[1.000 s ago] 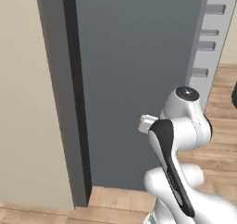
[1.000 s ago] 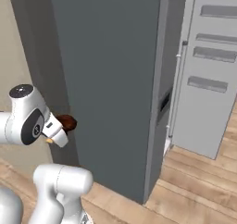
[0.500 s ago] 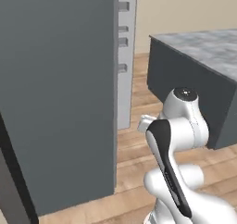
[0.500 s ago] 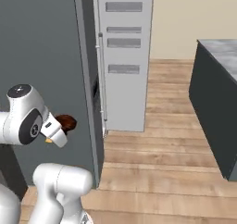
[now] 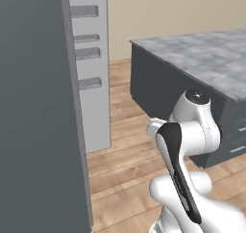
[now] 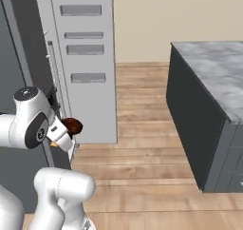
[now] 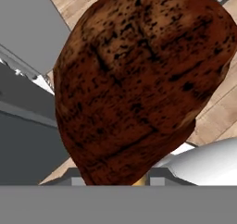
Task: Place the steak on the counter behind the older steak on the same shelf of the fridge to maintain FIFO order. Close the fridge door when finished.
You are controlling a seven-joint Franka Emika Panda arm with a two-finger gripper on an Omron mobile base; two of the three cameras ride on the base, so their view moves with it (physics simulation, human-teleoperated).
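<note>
With the end effector (image 6: 66, 129) clamped on the dark brown steak (image 6: 72, 126), held at about 8 o'clock in the right base view beside the open fridge door (image 6: 90, 58), carry it level and clear of the door edge before reaching for the shelf.

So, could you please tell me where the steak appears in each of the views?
Left base view: I can't make it out.
Right base view: steak at left, beside the white arm.
Hand view: steak close up, centre.
Shared landmark: the fridge door with bins.
</note>
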